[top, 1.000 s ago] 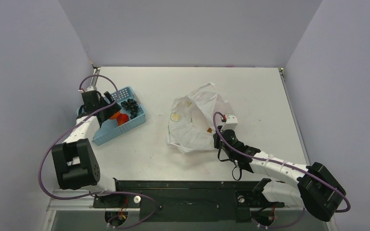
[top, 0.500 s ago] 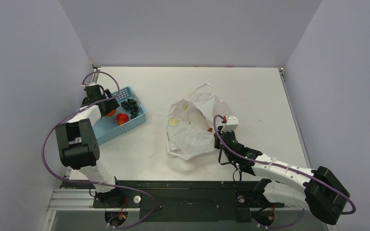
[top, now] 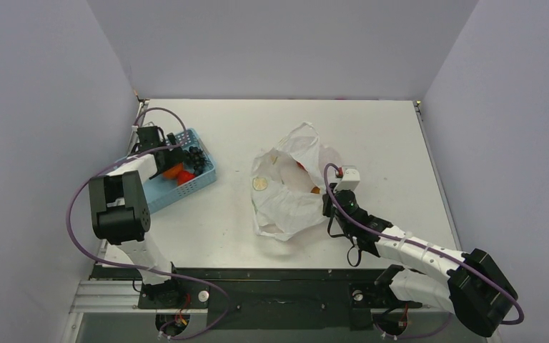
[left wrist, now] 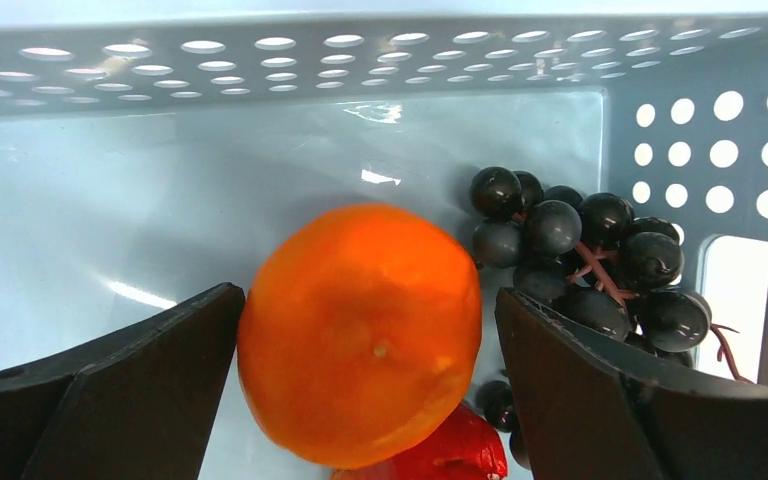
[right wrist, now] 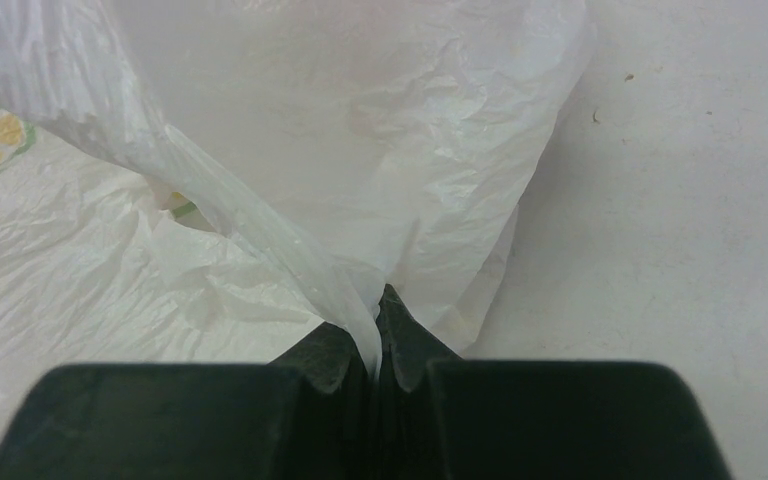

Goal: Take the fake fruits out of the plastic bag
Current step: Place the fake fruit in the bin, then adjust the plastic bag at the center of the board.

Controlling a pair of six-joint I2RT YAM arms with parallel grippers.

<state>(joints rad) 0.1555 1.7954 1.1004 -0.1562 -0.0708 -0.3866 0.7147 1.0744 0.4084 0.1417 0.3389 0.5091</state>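
left hand (left wrist: 370,330) spread wide around the orange (left wrist: 360,330) in the blue basket (left wrist: 260,60), not gripping it; grapes (left wrist: 590,260) beside. right of the basket, right hand (right wrist: 375,340) pinches the plastic bag (right wrist: 360,150).

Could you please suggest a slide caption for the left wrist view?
Open left gripper straddling the toy orange in the blue basket, dark grape bunch alongside.

Overhead: high above the near edge, facing down on the whole table (top: 372,128). Left wrist: very close, facing into the basket (left wrist: 260,60), shared with overhead's left side. Right wrist: close on the bag (right wrist: 410,130), shared mid-table.
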